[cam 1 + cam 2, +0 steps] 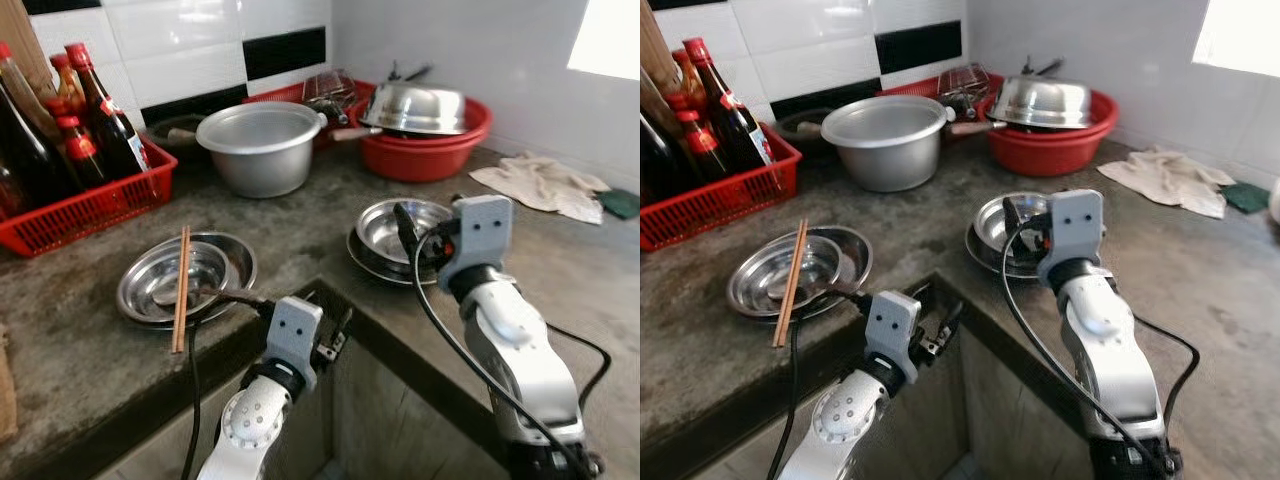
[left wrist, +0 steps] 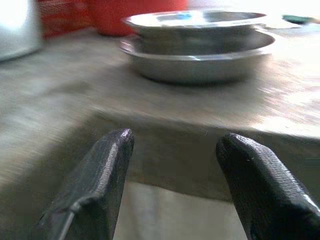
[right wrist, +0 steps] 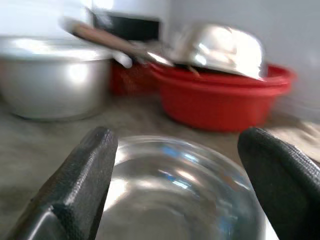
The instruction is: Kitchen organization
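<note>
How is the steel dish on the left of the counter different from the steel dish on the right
The left dish has wooden chopsticks across it and a spoon inside; the right dish carries a smaller steel bowl. The open right gripper hangs over the right dish; the open left gripper sits at the counter edge. Both are shiny, round, upright.

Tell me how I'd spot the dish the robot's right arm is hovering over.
Find the big red basin at the back of the grey counter. In front of it sit stacked steel bowls, under the open right gripper. Unlike the other steel dish, no chopsticks lie across them.
</note>
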Tool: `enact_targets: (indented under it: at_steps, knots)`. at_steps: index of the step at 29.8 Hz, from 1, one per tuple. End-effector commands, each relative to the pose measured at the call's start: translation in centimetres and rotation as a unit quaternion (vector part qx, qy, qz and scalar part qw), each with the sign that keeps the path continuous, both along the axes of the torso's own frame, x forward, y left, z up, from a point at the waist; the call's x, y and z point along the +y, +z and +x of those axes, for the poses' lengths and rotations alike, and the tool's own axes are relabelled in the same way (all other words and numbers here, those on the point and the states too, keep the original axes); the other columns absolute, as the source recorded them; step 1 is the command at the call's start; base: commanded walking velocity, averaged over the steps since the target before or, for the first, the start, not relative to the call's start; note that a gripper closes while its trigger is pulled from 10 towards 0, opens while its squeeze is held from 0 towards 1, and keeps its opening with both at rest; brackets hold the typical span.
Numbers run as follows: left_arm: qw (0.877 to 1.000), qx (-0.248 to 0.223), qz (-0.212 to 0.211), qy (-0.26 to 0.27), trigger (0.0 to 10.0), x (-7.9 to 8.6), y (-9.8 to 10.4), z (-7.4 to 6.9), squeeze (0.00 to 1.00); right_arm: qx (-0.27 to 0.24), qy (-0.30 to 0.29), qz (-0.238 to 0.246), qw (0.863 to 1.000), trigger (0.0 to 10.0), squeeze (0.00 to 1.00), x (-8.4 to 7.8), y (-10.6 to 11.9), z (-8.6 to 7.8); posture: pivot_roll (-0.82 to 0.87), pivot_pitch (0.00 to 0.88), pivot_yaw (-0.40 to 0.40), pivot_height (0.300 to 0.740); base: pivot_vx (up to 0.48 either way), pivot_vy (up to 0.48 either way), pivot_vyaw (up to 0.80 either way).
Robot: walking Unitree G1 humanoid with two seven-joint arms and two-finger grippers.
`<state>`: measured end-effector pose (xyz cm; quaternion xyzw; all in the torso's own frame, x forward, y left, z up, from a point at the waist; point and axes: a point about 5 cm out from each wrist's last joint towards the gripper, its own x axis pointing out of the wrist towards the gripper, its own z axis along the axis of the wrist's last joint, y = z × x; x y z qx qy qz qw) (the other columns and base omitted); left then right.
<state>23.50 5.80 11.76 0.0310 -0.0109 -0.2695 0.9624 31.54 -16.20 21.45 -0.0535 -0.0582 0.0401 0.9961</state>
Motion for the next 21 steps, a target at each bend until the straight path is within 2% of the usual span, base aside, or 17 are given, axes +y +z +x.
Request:
enact_targets:
  at_steps: [1, 7, 13, 15, 17, 18, 21]
  knots:
    - [1.000, 0.006, -0.002, -0.015, 10.0, -0.3, -0.1, -0.3, 0.00, 0.022, -0.021, 0.006, 1.000, 10.0, 0.00, -0.6, -0.2, 0.5, 0.11, 0.000, -0.015, 0.740, 0.000, 0.000, 0.00]
    - [1.000, 0.011, 0.003, -0.016, 10.0, -0.1, -0.4, -0.4, 0.00, 0.059, -0.045, 0.035, 0.997, 10.0, 0.00, -1.1, 0.2, 1.7, 0.11, 0.000, -0.019, 0.740, 0.000, 0.000, 0.00]
    - [1.000, 0.012, 0.004, -0.015, 10.0, -0.1, -0.4, -0.4, 0.00, 0.149, -0.084, 0.077, 0.982, 10.0, 0.00, -1.7, -0.3, 3.0, 0.11, 0.000, -0.022, 0.740, 0.000, 0.000, 0.00]
    - [1.000, 0.012, 0.004, -0.014, 10.0, -0.1, -0.4, -0.4, 0.00, 0.179, -0.084, 0.094, 0.976, 10.0, 0.00, -1.8, -0.3, 3.2, 0.11, 0.000, -0.022, 0.740, 0.000, 0.000, 0.00]
    - [1.000, 0.012, 0.003, -0.014, 10.0, -0.1, -0.4, -0.4, 0.00, 0.189, -0.074, 0.104, 0.974, 10.0, 0.00, -1.7, -0.2, 3.2, 0.11, 0.000, -0.022, 0.740, 0.000, 0.000, 0.00]
    - [1.000, 0.012, 0.003, -0.014, 10.0, -0.1, -0.4, -0.4, 0.00, 0.196, -0.064, 0.127, 0.970, 10.0, 0.00, -1.8, 0.2, 3.3, 0.11, 0.000, -0.022, 0.740, 0.000, 0.000, 0.00]
    - [1.000, 0.011, 0.004, -0.014, 10.0, -0.1, -0.4, -0.4, 0.00, 0.208, -0.065, 0.137, 0.966, 10.0, 0.00, -1.9, 0.3, 3.4, 0.11, 0.000, -0.020, 0.740, 0.000, 0.000, 0.00]
